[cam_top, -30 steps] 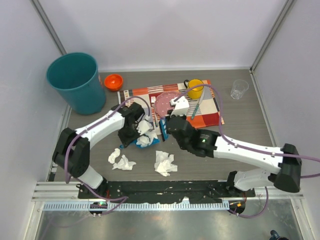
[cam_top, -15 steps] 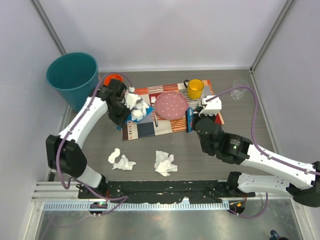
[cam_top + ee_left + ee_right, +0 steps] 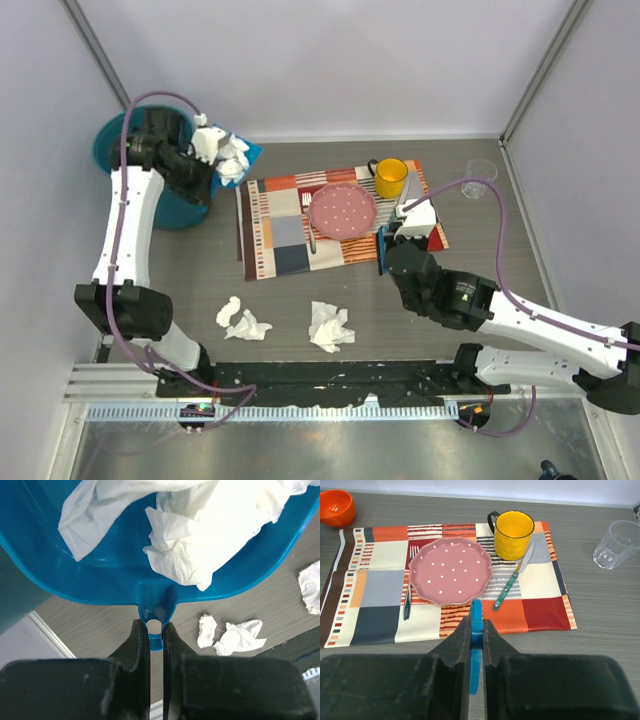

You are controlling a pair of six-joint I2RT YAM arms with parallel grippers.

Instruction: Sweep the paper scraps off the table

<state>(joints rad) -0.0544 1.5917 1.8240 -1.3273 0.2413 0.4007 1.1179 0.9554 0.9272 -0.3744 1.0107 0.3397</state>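
Note:
My left gripper (image 3: 197, 160) is shut on the handle of a blue dustpan (image 3: 243, 160) and holds it raised next to the rim of the teal bin (image 3: 135, 150). White paper scraps (image 3: 226, 152) lie in the dustpan; they also show in the left wrist view (image 3: 210, 525). More paper scraps lie on the table (image 3: 180, 270) at the front: a pair at the left (image 3: 243, 320) and one in the middle (image 3: 330, 326). My right gripper (image 3: 382, 252) is shut on a thin blue brush handle (image 3: 476, 612) at the near edge of the placemat.
The patchwork placemat (image 3: 280, 235) carries a pink plate (image 3: 342, 208), a yellow mug (image 3: 390, 178), a knife (image 3: 512, 577) and a fork (image 3: 408, 587). A clear glass (image 3: 480, 177) stands at the back right. An orange bowl (image 3: 335, 507) stands left of the mat.
My left gripper lifted the dustpan with the scraps from the table's middle up and back left to the bin. My right gripper drew back to the right with the brush.

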